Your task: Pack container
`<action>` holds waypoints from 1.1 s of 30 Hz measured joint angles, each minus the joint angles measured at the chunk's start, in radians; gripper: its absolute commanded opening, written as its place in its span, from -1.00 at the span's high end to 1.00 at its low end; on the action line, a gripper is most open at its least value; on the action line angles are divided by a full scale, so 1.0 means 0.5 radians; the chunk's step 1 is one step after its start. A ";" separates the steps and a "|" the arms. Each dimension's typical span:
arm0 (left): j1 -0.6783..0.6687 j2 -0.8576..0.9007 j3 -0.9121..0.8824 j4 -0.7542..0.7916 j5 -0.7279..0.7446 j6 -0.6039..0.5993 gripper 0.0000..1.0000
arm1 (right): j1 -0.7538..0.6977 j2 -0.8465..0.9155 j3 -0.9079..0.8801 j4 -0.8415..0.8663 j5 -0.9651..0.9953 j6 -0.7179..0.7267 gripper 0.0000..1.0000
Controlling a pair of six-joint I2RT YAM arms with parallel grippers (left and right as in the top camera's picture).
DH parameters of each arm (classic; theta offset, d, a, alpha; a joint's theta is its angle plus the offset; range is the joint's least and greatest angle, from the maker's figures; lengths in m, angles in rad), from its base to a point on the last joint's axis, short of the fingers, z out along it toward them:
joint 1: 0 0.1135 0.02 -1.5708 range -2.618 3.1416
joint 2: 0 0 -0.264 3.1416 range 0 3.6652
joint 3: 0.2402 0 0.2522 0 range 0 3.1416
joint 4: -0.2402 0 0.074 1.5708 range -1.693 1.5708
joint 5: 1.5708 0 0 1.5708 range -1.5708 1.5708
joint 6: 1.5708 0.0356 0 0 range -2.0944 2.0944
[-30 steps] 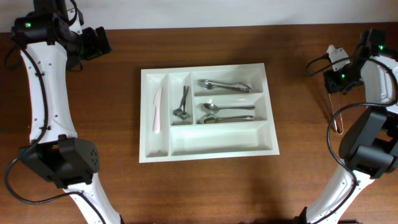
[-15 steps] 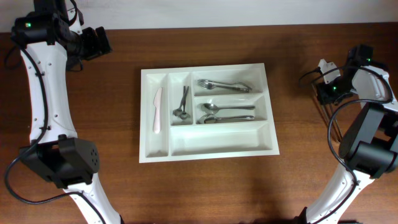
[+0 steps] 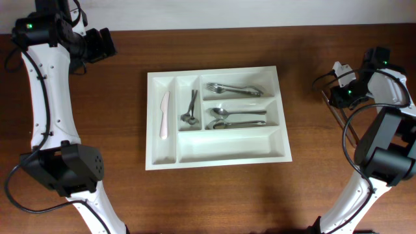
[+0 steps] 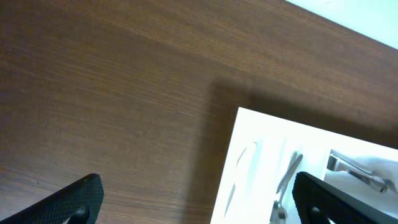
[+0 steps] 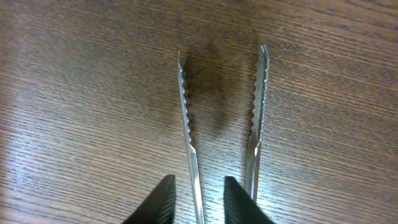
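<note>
**Left arm** (image 3: 44, 91): white segmented arm along the left edge of the overhead frame.

**Left tool** (image 3: 99, 44): upper left of the overhead frame, well apart from the tray. It is released. In the left wrist view its two black fingers (image 4: 81, 198) sit at opposite lower corners with bare wood and part of the tray between them.

**Surface** (image 3: 110, 143): dark brown wood grain, carrying every item listed.

**Container** (image 3: 218, 162): a large white compartment tray lying flat at the centre of the overhead frame, slightly tilted. Its upper left corner shows at the lower right of the left wrist view.
- Leftmost narrow compartment: one white knife (image 3: 164, 114), lying lengthwise.
- Second narrow compartment: small metal cutlery (image 3: 190, 109); the type cannot be told.
- Upper wide compartment: metal forks (image 3: 234, 89), tines to the left.
- Middle wide compartment: metal spoons (image 3: 235, 117), bowls to the left.

**Right tool** (image 3: 343, 96): right side of the overhead frame, well apart from the tray and low over the wood. It is partly open over the tongs. In the right wrist view its black fingers (image 5: 158, 202) stand close together at the bottom edge.

**Tongs** (image 5: 193, 168): metal, with two thin arms and serrated tips that point to the top of the right wrist frame. One arm runs between the fingers and the other lies against the right-hand finger.

**Right arm** (image 3: 398, 88): white and black, at the right edge of the overhead frame.
</note>
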State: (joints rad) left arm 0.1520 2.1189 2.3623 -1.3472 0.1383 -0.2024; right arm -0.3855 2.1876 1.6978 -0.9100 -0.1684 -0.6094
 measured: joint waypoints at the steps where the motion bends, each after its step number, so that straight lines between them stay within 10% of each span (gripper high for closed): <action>1: 0.000 0.000 0.000 0.000 0.000 0.000 -0.99 | 0.000 0.004 0.000 0.000 -0.001 0.002 0.05; 23: 0.000 0.000 0.000 0.000 0.000 0.000 -0.99 | 0.000 0.021 -0.156 0.146 -0.015 -0.091 0.25; 28: 0.000 0.001 0.000 0.000 -0.001 0.000 -0.98 | -0.001 0.005 -0.228 0.271 -0.037 -0.103 0.89; 33: 0.000 0.000 0.000 0.000 -0.001 0.000 -0.98 | -0.002 0.004 -0.208 0.203 -0.069 -0.061 0.92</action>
State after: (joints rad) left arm 0.1520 2.1189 2.3623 -1.3472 0.1379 -0.2024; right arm -0.3866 2.1895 1.5940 -0.8085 -0.2028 -0.6399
